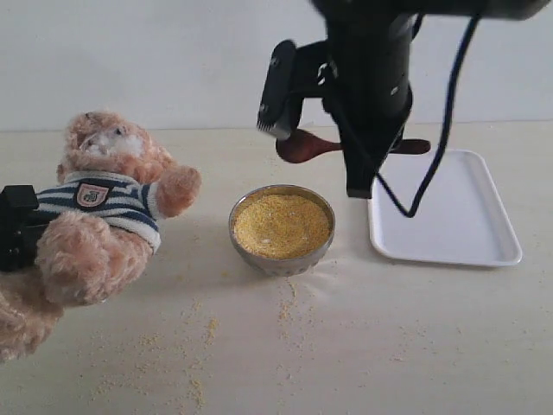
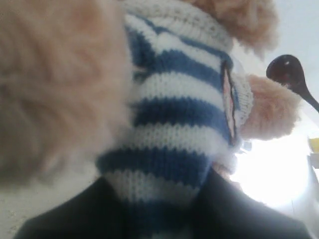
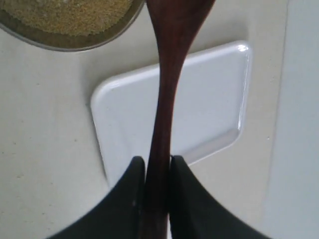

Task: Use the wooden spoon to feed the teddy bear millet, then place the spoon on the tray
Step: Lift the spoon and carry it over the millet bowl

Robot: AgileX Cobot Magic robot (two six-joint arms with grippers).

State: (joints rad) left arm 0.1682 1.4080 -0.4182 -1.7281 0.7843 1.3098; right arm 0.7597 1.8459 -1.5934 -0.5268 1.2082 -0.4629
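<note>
My right gripper (image 3: 157, 167), upper centre of the exterior view: clenched on the handle of the wooden spoon (image 1: 302, 145), one finger pressed to each side. The spoon was held level in the air, its round bowl end pointing left toward the teddy bear (image 1: 104, 216), its handle tip showing to the right of my arm above the tray's far edge. My left gripper (image 2: 159, 211), left edge of the exterior view: closed around the bear's striped shirt, with knit fabric filling the gap between the dark fingers. The bear leaned back at the left, face up and one arm out toward the centre. Millet (image 1: 281, 225): heaped in the metal bowl (image 1: 285, 264) at centre, below the spoon. Loose grains (image 1: 199, 380): scattered over the table (image 1: 415, 346) in the lower left and centre. Tray (image 1: 467, 233): white, flat on the table, just right of the metal bowl, nothing on it.
</note>
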